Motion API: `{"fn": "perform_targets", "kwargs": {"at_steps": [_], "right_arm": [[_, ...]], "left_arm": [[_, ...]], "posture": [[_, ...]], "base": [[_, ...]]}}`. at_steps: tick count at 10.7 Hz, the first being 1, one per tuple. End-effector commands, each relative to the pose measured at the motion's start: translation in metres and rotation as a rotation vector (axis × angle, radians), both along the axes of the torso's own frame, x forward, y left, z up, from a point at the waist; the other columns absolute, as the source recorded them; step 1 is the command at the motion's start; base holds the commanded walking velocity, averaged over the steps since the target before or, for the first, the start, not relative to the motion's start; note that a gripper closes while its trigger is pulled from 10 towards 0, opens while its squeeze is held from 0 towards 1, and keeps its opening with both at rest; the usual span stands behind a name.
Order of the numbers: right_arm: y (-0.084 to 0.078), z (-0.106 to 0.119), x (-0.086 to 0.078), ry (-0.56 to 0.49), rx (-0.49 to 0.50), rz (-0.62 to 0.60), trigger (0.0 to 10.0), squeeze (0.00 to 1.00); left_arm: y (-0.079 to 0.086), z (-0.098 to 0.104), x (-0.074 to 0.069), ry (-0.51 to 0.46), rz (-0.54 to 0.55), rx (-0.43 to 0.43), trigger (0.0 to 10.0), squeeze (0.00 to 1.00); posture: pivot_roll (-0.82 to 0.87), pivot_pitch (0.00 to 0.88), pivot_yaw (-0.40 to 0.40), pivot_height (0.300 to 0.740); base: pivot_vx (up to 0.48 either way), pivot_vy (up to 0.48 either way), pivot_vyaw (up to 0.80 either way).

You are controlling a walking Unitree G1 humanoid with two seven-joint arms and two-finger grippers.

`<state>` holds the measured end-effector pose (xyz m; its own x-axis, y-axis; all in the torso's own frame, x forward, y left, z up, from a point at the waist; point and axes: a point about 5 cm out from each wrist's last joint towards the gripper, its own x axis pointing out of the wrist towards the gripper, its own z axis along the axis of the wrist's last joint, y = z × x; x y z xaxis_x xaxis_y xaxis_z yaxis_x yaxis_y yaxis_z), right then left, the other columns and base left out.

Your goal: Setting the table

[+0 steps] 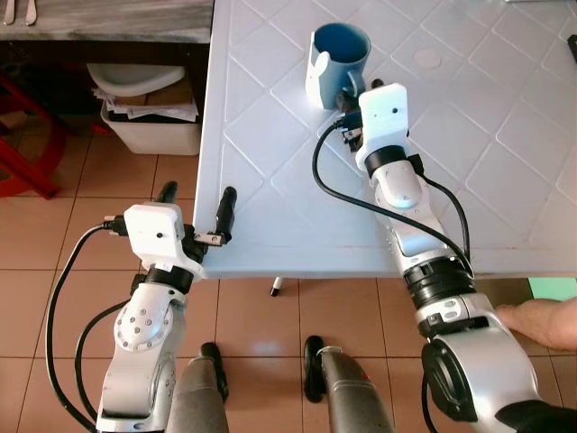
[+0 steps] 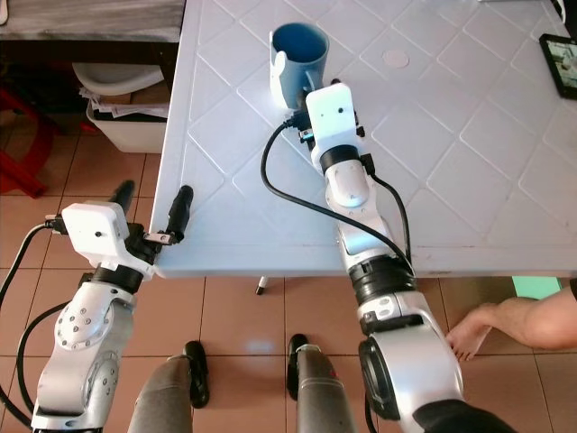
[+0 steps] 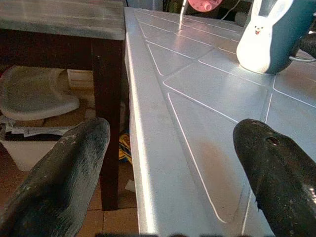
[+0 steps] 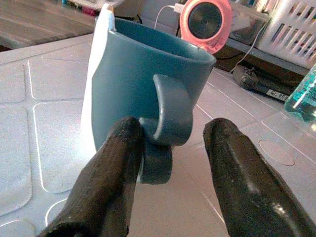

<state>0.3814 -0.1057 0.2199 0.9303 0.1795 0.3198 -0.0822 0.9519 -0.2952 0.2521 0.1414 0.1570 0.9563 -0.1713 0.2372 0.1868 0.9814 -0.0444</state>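
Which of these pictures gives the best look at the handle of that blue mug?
The right wrist view: the blue ceramic mug's handle sits close up between the open right gripper fingers. In the eye views the gripper housing hides only part of the handle; the left wrist view shows the mug's white rabbit face instead.

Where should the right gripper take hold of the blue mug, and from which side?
Probably by the handle, coming from the robot's side. The mug stands upright on the table, handle towards the right gripper, whose open fingers already straddle it.
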Motion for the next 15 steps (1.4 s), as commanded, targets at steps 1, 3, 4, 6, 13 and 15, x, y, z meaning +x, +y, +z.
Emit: {"fn": "perform_targets", "kwargs": {"at_steps": [1,3,4,6,13,15], "right_arm": [[-0.002,-0.001,0.001,-0.002,0.015,0.000,0.0,0.00],[0.000,-0.001,0.003,0.001,0.022,0.020,0.2,0.00],[0.000,0.000,0.003,0.001,0.023,0.026,0.2,0.00],[-0.001,-0.001,0.005,0.010,0.035,0.038,0.4,0.00],[-0.014,-0.010,-0.033,-0.036,0.164,0.065,8.7,0.00],[-0.023,-0.011,-0.065,-0.081,0.118,0.079,10.0,0.00]], "left_arm": [[0.002,-0.003,-0.001,0.007,0.012,0.028,10.0,0.00],[0.002,-0.005,0.000,0.008,0.014,0.036,10.0,0.00],[0.002,-0.005,0.000,0.007,0.016,0.039,10.0,0.00],[0.003,-0.006,0.002,0.006,0.026,0.051,10.0,0.00],[0.009,-0.014,0.011,0.030,0.171,0.095,10.0,0.00],[0.012,-0.019,0.015,0.065,0.189,0.078,10.0,0.00]], "posture": [[0.02,0.317,-0.046,0.740],[0.02,0.310,-0.043,0.740],[0.02,0.307,-0.043,0.740],[0.02,0.302,-0.044,0.740],[0.00,0.262,-0.046,0.740],[-0.01,0.236,-0.043,0.740]], "base": [[0.000,0.000,0.00],[0.000,0.000,0.00],[0.000,0.000,0.00],[0.000,0.000,0.00],[0.000,0.000,0.00],[0.000,0.000,0.00]]}}
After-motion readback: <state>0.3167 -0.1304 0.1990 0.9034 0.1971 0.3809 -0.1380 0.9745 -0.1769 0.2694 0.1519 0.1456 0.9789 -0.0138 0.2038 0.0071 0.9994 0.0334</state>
